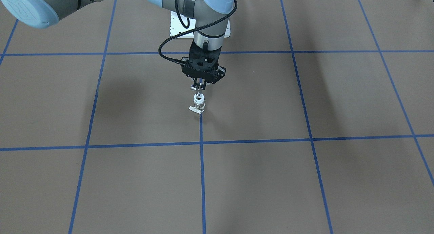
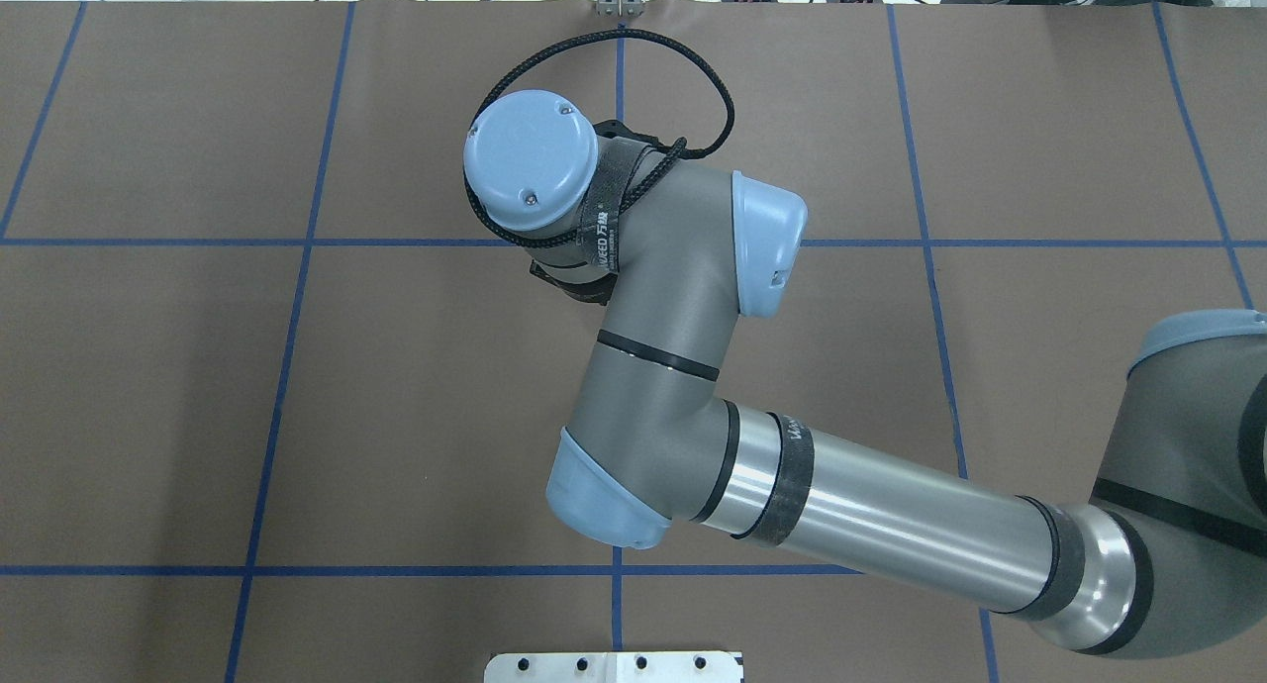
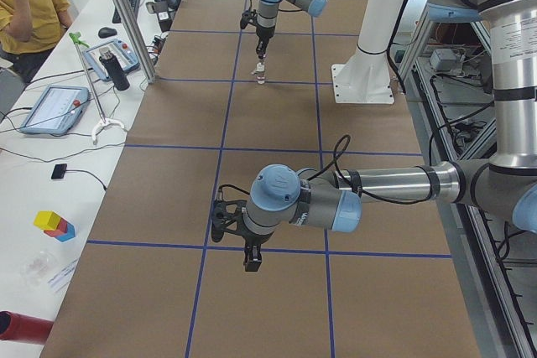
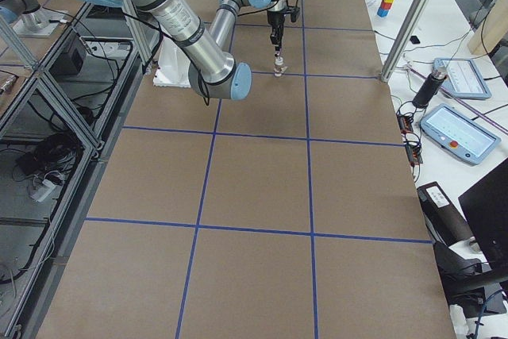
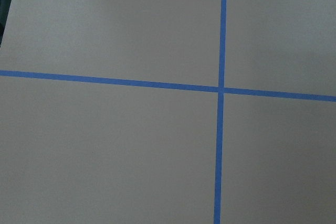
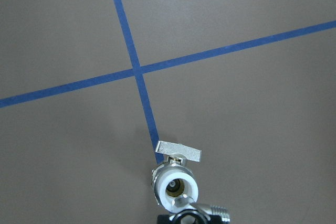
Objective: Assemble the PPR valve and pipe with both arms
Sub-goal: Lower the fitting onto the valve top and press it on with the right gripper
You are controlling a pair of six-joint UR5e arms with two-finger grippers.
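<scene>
Hanging straight down over the brown paper-covered table (image 1: 305, 179), my black two-finger right gripper (image 1: 200, 88) is clamped on the pipe (image 6: 218, 212). It is a tiny shiny silver metal stub with a ribbed shaft, lying crosswise between the fingertips. Its threaded end juts toward 3 o'clock in the right wrist view.

Directly beneath it stands the PPR valve (image 1: 198, 103), a small fitting with white plastic cylindrical ends, a brass middle and a flat silver lever handle (image 6: 179, 151). It is upright on a strip of blue tape (image 1: 202, 179), its open white mouth facing up. The pipe sits just at the rim of that mouth; whether the two touch I cannot tell. In the front-facing view the lever sticks out toward 8 o'clock, and the tape crossing lies at 6 o'clock from the valve.

My grey tubular right arm (image 2: 891, 510) reaches in from 4 o'clock in the overhead view and hides the gripper and both parts there. My grey left arm (image 3: 394, 182) is well apart from them along the table. Its black left gripper (image 3: 252, 259) points down over the paper close to a tape line. Whether its fingers are open or closed I cannot tell.
</scene>
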